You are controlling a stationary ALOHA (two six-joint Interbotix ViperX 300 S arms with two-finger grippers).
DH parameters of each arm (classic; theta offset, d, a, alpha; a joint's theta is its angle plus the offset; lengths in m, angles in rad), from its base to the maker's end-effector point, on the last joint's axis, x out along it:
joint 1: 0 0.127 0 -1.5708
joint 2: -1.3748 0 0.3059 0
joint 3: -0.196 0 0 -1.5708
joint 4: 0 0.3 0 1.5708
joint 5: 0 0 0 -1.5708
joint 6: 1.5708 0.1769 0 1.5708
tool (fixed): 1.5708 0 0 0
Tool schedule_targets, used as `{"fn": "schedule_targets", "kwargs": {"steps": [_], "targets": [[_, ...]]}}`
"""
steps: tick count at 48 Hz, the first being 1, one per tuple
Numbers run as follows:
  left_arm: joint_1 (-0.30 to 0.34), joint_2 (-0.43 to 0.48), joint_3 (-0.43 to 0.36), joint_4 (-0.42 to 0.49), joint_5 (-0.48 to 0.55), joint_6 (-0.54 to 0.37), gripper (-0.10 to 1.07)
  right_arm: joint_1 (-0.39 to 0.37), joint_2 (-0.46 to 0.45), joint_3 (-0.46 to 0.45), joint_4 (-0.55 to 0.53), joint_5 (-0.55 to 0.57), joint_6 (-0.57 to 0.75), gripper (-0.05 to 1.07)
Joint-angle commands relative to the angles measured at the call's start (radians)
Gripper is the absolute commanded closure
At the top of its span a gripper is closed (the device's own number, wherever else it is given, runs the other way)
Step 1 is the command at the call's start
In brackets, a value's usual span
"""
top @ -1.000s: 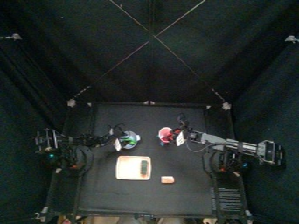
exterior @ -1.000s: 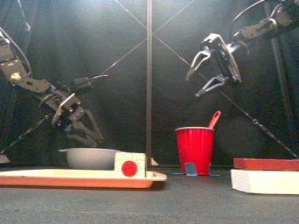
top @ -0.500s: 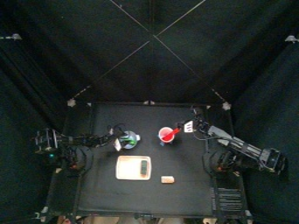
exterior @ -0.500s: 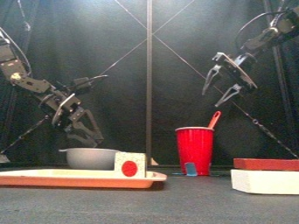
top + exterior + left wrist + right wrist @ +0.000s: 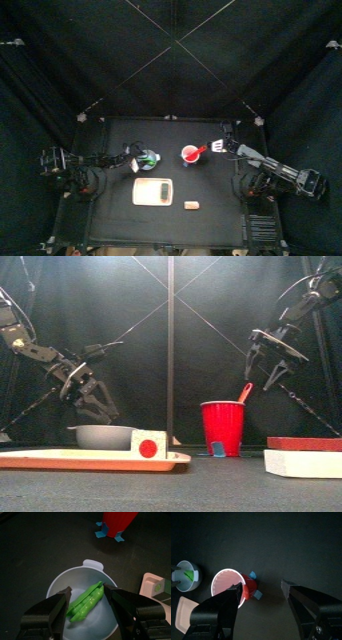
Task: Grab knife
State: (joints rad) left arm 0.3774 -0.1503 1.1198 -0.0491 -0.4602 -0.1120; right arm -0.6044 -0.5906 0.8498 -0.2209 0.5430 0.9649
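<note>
Red against the black curtains, the cup [image 5: 223, 428] stands mid-counter with the knife [image 5: 245, 393] propped inside it, only the red handle end poking above the rim and leaning toward the right arm's side; the blade is hidden in the cup. The right gripper [image 5: 271, 364] hangs in the air above the cup and off to that same side, its jaws spread wide with nothing between them, and the right wrist view looks down past them onto the cup's open mouth. The task appears to be at the approach stage: the knife has not been touched. The next move likely calls for bringing the gripper back over the cup's rim, lining the jaws up on either side of the slim handle, closing on it and lifting straight up so that the light cup is not tipped. On the cup's other side the left gripper [image 5: 87, 396] rests low over a grey bowl [image 5: 100, 436], jaws apart and holding nothing, with a green pea pod [image 5: 87, 602] lying in the bowl below them. A pale tray [image 5: 80, 460] lies nearer the front edge of the counter [image 5: 160, 491] than the cup. Compared with a second ago, the right gripper has dropped lower and swung away from the cup toward its own side, where earlier it hung higher and almost directly above the handle; the left arm, cup and knife have not moved.
</note>
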Motion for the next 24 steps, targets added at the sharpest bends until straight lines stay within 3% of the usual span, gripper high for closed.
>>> {"fn": "schedule_targets", "kwargs": {"steps": [1, 12, 24], "targets": [[0.003, -0.003, -0.025, -0.003, -0.003, 0.000, 0.08, 0.015, -0.011, 0.006, 0.020, -0.049, 0.000, 0.08], [0.005, 0.002, -0.032, -0.002, -0.003, 0.003, 0.08, 0.041, -0.002, 0.038, 0.048, -0.190, 0.000, 0.08], [0.006, 0.002, -0.032, -0.002, -0.003, 0.003, 0.08, 0.055, 0.043, 0.048, 0.052, -0.218, 0.000, 0.09]]}}
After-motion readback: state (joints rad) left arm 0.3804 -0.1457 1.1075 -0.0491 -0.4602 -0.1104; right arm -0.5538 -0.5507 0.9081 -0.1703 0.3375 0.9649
